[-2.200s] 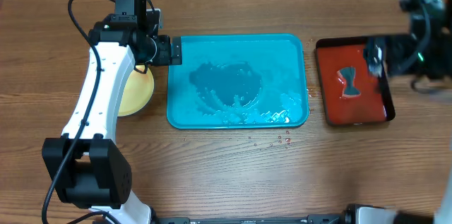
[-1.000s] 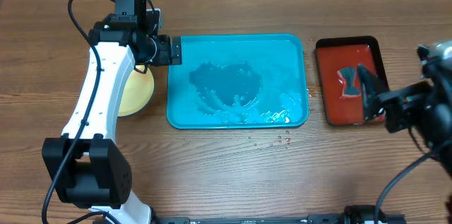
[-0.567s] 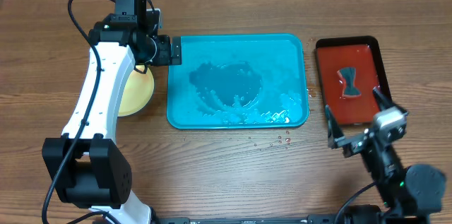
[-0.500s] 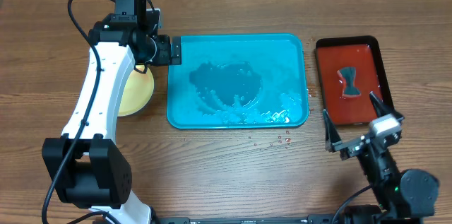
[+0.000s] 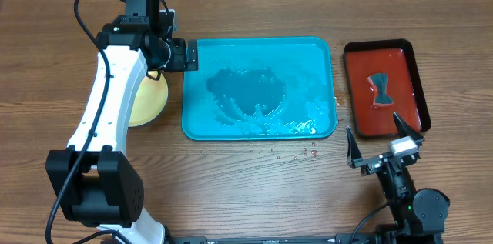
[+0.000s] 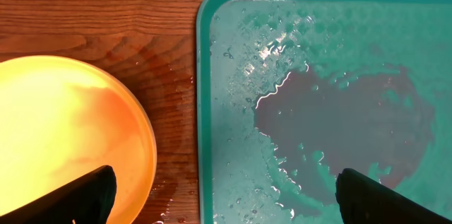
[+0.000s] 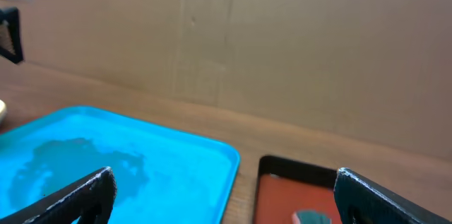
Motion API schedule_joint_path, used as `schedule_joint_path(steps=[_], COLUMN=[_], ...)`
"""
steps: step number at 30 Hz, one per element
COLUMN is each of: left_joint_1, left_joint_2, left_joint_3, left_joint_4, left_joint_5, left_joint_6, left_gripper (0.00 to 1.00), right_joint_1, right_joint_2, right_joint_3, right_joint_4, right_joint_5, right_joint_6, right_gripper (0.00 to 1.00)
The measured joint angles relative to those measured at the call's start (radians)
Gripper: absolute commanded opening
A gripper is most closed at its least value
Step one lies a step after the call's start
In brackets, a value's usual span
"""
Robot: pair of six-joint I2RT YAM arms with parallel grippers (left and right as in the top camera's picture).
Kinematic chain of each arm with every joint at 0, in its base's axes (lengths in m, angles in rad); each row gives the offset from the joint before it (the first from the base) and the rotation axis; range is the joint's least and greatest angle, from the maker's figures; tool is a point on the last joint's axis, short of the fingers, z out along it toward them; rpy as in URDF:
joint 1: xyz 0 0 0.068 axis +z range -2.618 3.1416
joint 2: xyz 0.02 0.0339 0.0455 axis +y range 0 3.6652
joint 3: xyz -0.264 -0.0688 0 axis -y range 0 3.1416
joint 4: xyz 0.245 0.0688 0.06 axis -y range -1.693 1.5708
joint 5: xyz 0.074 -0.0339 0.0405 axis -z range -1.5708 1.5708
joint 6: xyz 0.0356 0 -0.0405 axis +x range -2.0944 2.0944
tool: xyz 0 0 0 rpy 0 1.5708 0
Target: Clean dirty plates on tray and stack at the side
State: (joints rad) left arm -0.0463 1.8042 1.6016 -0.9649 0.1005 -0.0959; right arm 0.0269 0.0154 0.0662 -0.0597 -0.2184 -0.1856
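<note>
The teal tray (image 5: 308, 67) lies mid-table, wet, with a puddle and no plate on it. A yellow-green plate (image 5: 150, 105) sits on the table left of the tray, partly under my left arm; I cannot tell whether others lie beneath it. The pale blue-white plate is not in view. My left gripper (image 5: 183, 55) hovers open and empty over the tray's far-left corner. In the left wrist view (image 6: 233, 206) it spans the plate (image 6: 63, 132) and the tray rim (image 6: 202, 111). My right gripper (image 5: 381, 144) is open and empty at the front right; its wrist view (image 7: 226, 206) faces the tray (image 7: 176, 160).
A dark red black-rimmed tray (image 5: 362, 113) stands right of the teal tray with a dark sponge (image 5: 380, 90) on it; it also shows in the right wrist view (image 7: 282, 189). Small red crumbs and water drops (image 5: 310, 152) lie on the table before the teal tray.
My right arm has drawn back from over the red tray to the front right of the table, gripper open. The left arm, the plate and the tray have not moved.
</note>
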Motion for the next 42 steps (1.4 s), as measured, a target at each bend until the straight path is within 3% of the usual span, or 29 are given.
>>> schedule_joint_path(steps=[12, 42], left_joint_1=[0.0, 0.0], left_joint_2=[0.0, 0.0], left_joint_3=[0.0, 0.0], left_joint_4=[0.0, 0.0], left_joint_5=[0.0, 0.0], left_joint_6=[0.0, 0.0], left_gripper=[1.0, 1.0], right_joint_1=[0.0, 0.0], right_joint_2=[-0.001, -0.001], right_joint_3=[-0.048, -0.048], right_joint_4=[-0.01, -0.019], right_joint_5=[0.1, 0.119], right_joint_6=[0.106, 0.116], right_gripper=[1.0, 1.0])
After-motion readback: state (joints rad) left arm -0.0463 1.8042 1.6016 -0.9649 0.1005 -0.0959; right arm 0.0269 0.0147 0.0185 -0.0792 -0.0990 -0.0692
